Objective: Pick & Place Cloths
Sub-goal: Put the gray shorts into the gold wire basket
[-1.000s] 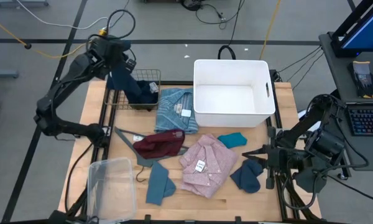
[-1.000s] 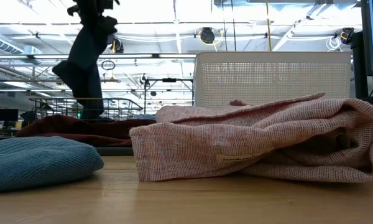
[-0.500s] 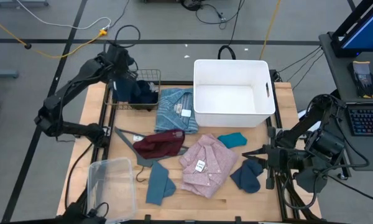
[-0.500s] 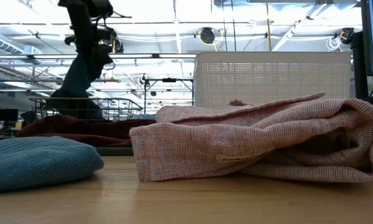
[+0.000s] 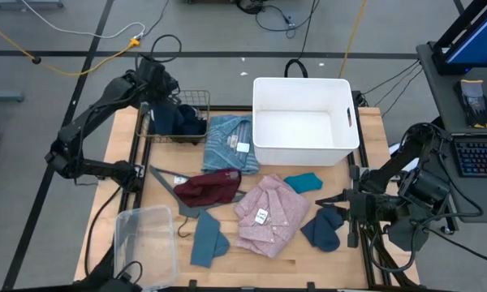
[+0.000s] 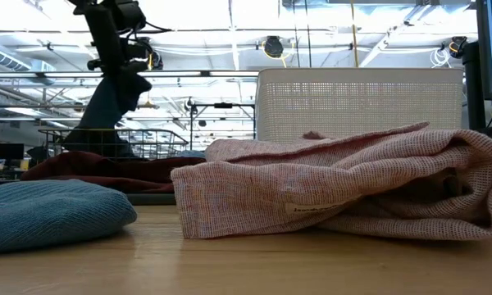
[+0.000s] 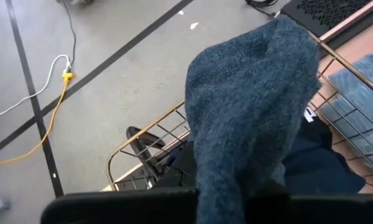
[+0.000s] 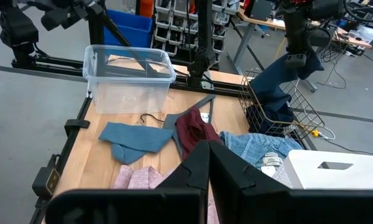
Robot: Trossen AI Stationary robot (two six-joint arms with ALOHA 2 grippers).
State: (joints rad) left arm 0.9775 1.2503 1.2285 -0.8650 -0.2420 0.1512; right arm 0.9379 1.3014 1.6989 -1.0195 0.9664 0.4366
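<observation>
At upper left, the left gripper (image 5: 157,83) grips a navy cloth (image 5: 164,118) hanging into the wire basket (image 5: 196,99). At lower right, the right gripper (image 8: 209,163) rests narrow, empty.

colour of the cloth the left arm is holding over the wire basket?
Dark slate-blue knit cloth; clearest in the left wrist view.

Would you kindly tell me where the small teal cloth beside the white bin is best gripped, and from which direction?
Judging by its pose, take the small teal cloth from straight above, pinching its raised middle fold. It lies crumpled flat on the wooden table, apart from the white plastic bin and just off the pink tagged shirt, so a top-down pinch seems least likely to snag either.
</observation>
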